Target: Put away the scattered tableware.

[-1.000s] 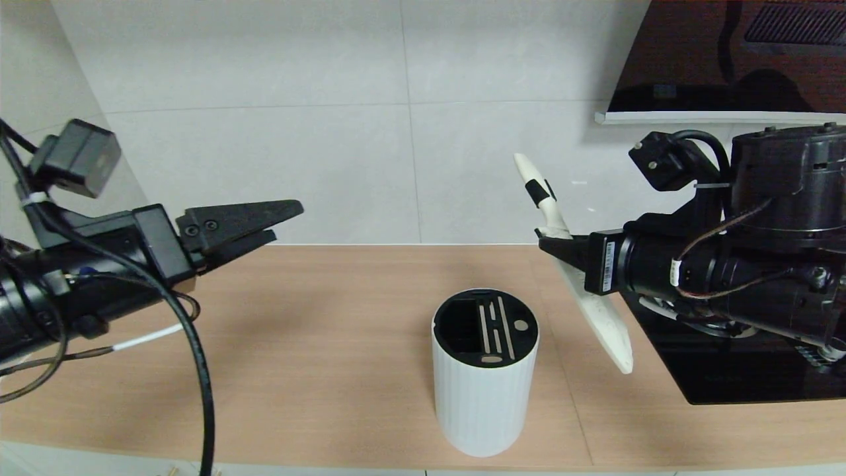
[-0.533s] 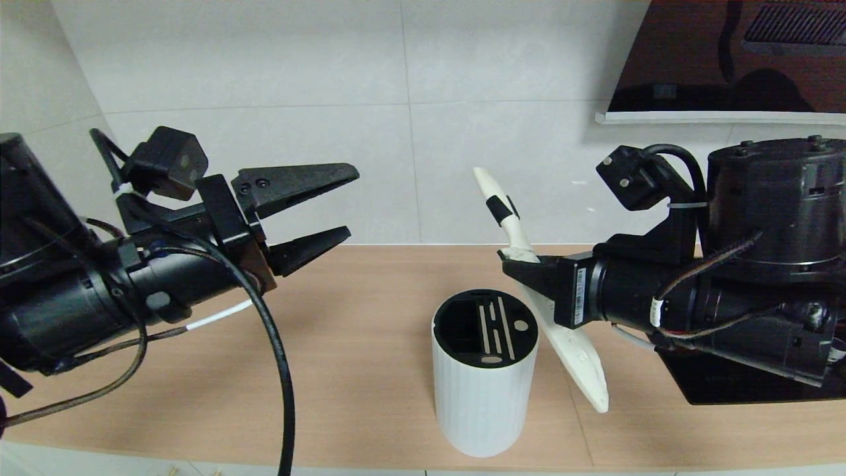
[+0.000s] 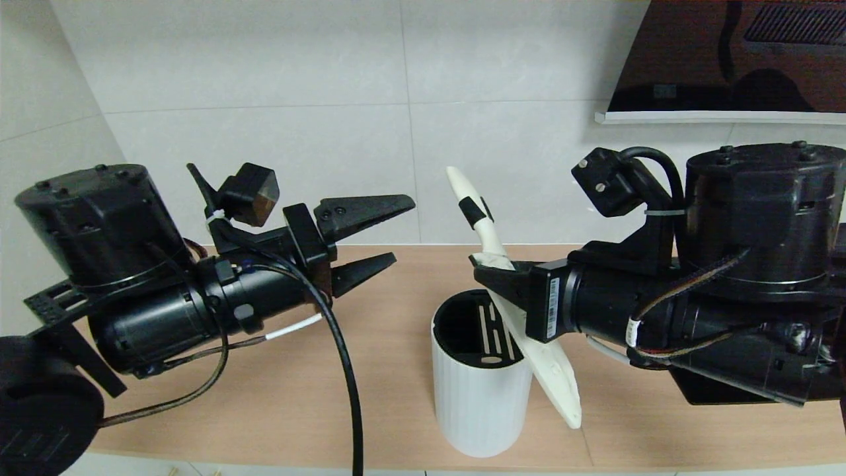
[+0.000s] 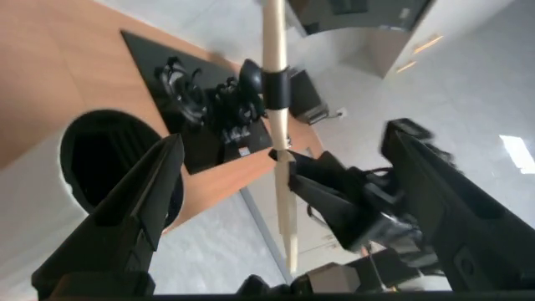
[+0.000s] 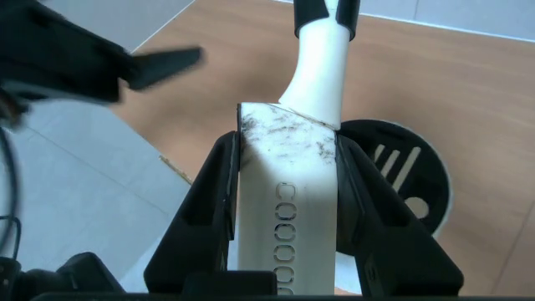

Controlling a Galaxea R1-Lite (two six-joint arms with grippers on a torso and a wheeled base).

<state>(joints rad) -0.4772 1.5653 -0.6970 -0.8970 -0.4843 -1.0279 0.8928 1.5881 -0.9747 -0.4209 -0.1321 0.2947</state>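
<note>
A white knife [image 3: 554, 370] with a black band on its handle is clamped at mid-length in my right gripper [image 3: 494, 276], which is shut on it. The handle points up and the blade slants down past the right rim of the white cylindrical holder [image 3: 481, 403], whose black top has slots. In the right wrist view the blade [image 5: 288, 201] sits between the fingers, above the holder [image 5: 407, 171]. My left gripper [image 3: 402, 231] is open in the air left of the knife handle. The left wrist view has the knife [image 4: 277, 125] between its spread fingers [image 4: 138, 209].
The holder stands near the front edge of a wooden counter [image 3: 264, 396]. A black cooktop [image 3: 720, 395] lies at the right under my right arm. A tiled wall [image 3: 330, 119] is behind, and a dark hood [image 3: 727, 59] is at the upper right.
My right arm has carried the knife left, from beside the cooktop to over the holder. My left gripper has moved right toward the knife and spread wider.
</note>
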